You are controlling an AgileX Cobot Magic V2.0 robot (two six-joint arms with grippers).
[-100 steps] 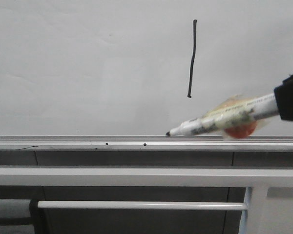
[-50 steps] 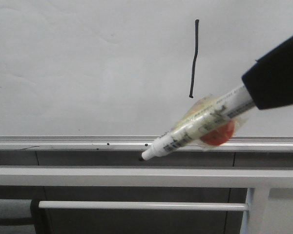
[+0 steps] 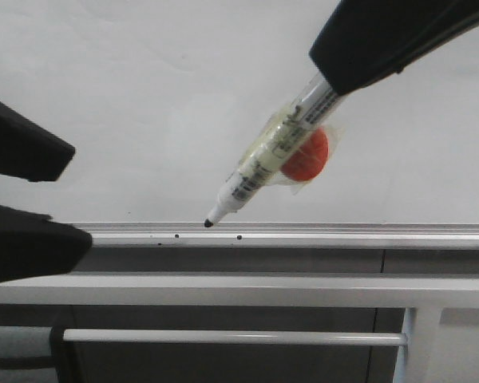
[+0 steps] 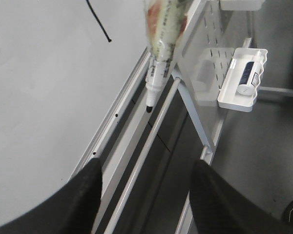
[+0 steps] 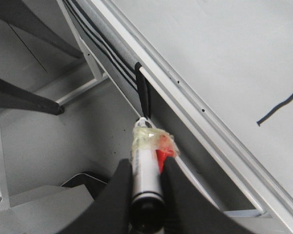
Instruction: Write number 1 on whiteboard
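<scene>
The whiteboard [image 3: 144, 104] [image 4: 39, 97] [image 5: 224, 44] fills the upper front view above its silver rail [image 3: 303, 235]. My right gripper [image 3: 331, 80] [image 5: 147, 165] is shut on a marker pen [image 3: 263, 163] [image 4: 158, 53] [image 5: 145, 180] with a red-orange disc [image 3: 306, 154] taped to it. The pen slopes down to the left, its black tip just above the rail. The number 1 [image 4: 97, 24] [image 5: 281, 105] shows only partly in the wrist views; in the front view the right arm hides it. My left gripper [image 3: 80, 194] [image 4: 146, 168] stands open and empty at the left, by the rail.
Below the rail run a grey horizontal bar [image 3: 223, 289] and a thinner tube [image 3: 223, 336]. Small dark dots [image 3: 239, 237] mark the rail. In the left wrist view a white holder [image 4: 244, 78] with a pen-like item hangs on a perforated panel.
The right gripper has risen and swung left with the marker, whose tip came up from below the rail to just above it. The left gripper's fingers have entered at the left.
</scene>
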